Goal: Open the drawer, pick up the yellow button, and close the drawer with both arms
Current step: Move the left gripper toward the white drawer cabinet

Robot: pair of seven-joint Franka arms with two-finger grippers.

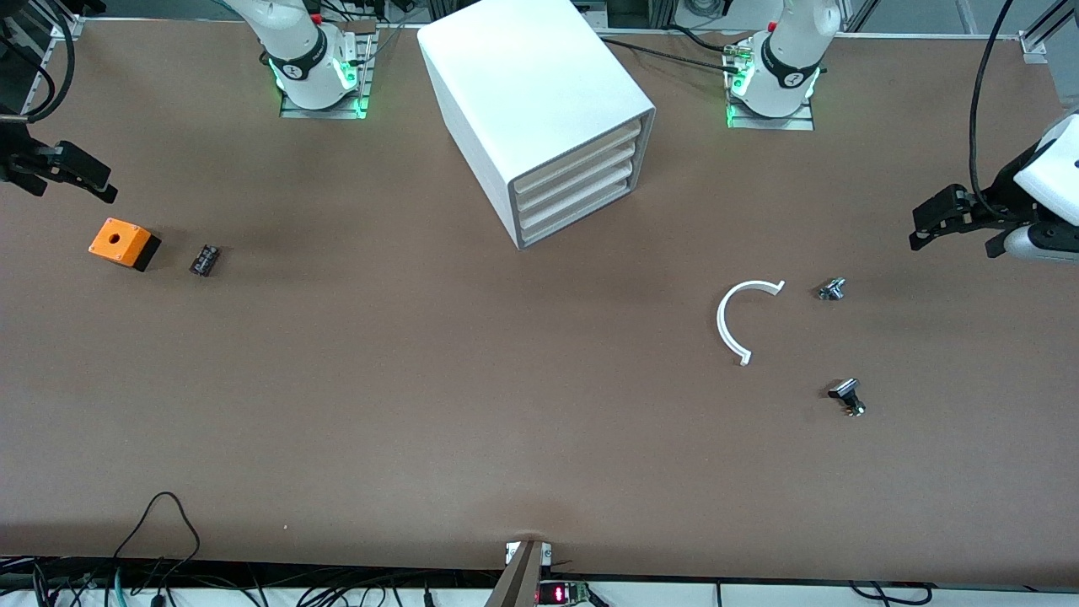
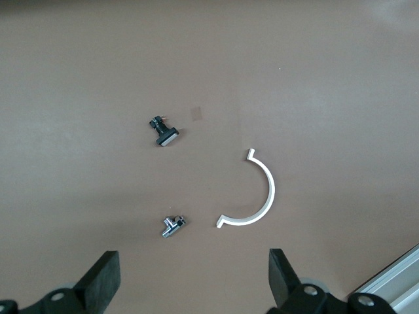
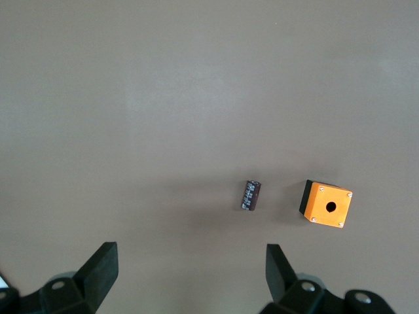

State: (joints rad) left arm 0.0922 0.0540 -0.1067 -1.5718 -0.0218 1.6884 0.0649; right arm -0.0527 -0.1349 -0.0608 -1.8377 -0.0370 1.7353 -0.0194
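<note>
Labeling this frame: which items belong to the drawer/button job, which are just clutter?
Job:
- top drawer of the white cabinet, shut
- left gripper, open, waiting at its table end
- right gripper, open, waiting at its table end
- button: not visible

Clutter:
- orange cube
- black block
- white arc
- silver part
- black part

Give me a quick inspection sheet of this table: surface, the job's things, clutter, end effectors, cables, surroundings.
Surface: brown table, bare between items.
Job's things: white cabinet; top drawer shut; button not seen.
Clutter: orange cube, black block toward the right arm's end; white arc, two small metal parts toward the left arm's end.
End effectors: left end effector open above the arc; right end effector open above the black block.
Cables: loose loop at the table's near edge.
Surroundings: white arm bases at the far edge, metal frame rails, a small red display at the near edge.
</note>
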